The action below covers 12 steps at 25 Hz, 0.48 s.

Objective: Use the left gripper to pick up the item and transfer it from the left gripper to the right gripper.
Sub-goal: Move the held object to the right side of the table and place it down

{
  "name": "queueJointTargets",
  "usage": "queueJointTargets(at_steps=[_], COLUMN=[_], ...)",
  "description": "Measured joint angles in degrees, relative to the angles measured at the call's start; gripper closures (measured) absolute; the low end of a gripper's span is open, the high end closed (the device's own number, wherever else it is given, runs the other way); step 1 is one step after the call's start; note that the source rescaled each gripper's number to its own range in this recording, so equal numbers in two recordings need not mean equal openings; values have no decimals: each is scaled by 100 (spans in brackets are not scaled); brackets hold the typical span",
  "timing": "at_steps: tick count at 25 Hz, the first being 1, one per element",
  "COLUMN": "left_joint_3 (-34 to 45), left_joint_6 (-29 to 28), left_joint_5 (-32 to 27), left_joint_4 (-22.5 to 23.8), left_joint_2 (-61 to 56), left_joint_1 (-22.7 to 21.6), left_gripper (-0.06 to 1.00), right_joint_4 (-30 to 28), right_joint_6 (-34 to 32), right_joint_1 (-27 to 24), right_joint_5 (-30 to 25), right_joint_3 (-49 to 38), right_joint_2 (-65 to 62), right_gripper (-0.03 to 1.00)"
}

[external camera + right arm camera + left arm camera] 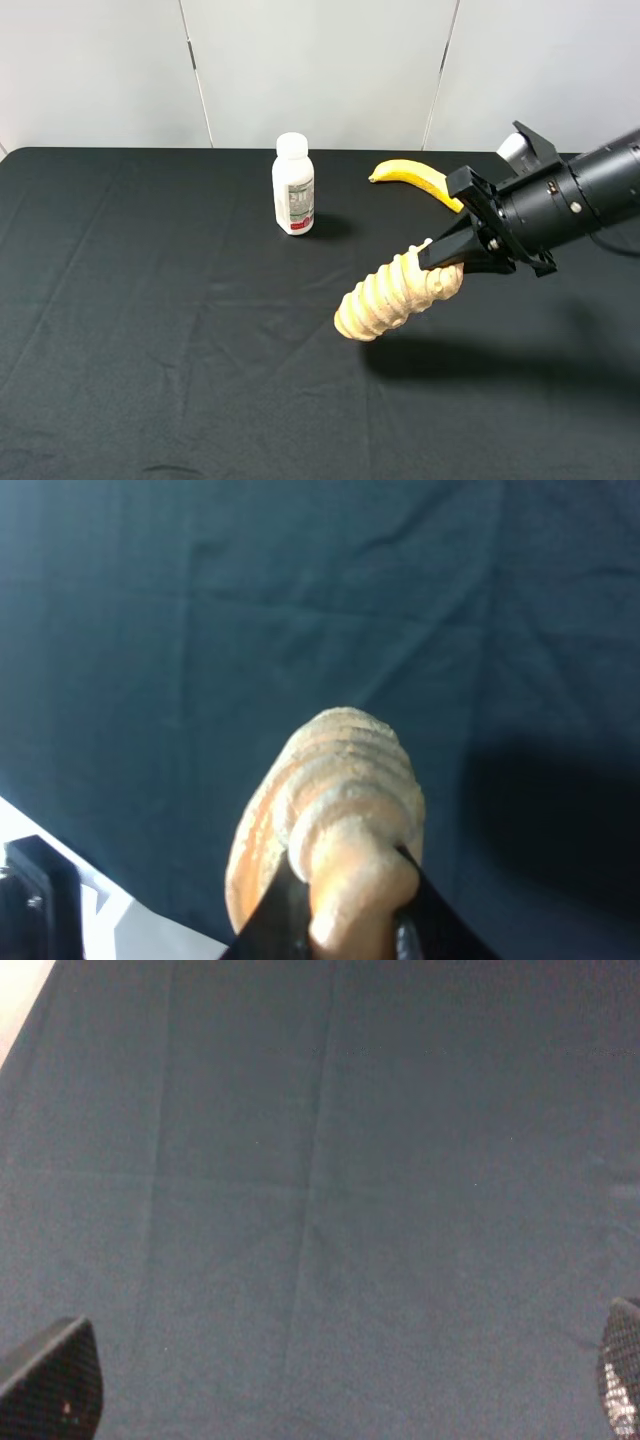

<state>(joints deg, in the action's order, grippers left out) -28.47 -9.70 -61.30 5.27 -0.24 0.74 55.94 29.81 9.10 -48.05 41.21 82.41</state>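
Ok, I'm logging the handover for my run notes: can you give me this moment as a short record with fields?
bread roll: in the air above the black cloth, held by one end
right gripper: shut on the bread roll
left gripper: open and empty, above the black cloth
bottle: white, upright, near the back
banana: lying near the back, partly behind the right gripper
handover: looks done, only the right gripper holds the bread roll

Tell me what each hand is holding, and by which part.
The right hand grips the tan ridged roll by one end, the rest jutting free. The left hand holds nothing, its jaws wide apart.
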Motion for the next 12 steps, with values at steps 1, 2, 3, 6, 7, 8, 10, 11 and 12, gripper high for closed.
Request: queueJointTargets(at_steps=[1, 2, 3, 6, 7, 8, 10, 11, 12], left_joint_3=[0, 0, 0, 0, 0, 0, 0, 0, 0], left_joint_6=[0, 0, 0, 0, 0, 0, 0, -5, -5], left_joint_5=[0, 0, 0, 0, 0, 0, 0, 0, 0], left_joint_4=[0, 0, 0, 0, 0, 0, 0, 0, 0], left_joint_2=[0, 0, 0, 0, 0, 0, 0, 0, 0], left_joint_1=[0, 0, 0, 0, 0, 0, 0, 0, 0], left_gripper=[-5, -5, -5, -5, -5, -5, -5, -5, -5], right_joint_4=[-221, -372, -510, -927, -1057, -1188, -1387, -1593, -1676], right_joint_6=[-208, -379, -503, -841, -921, -1030, -1244, -1434, -1519], right_joint_1=[0, 0, 0, 0, 0, 0, 0, 0, 0], right_joint_5=[-75, -154, -228, -483, -546, -587, -612, -631, -651], right_joint_3=[166, 337, 483, 976, 1149, 1288, 1589, 1817, 1918], right_joint_2=[121, 237, 327, 593, 676, 736, 868, 987, 1044], right_gripper=[96, 96, 96, 96, 97, 97, 97, 97, 97])
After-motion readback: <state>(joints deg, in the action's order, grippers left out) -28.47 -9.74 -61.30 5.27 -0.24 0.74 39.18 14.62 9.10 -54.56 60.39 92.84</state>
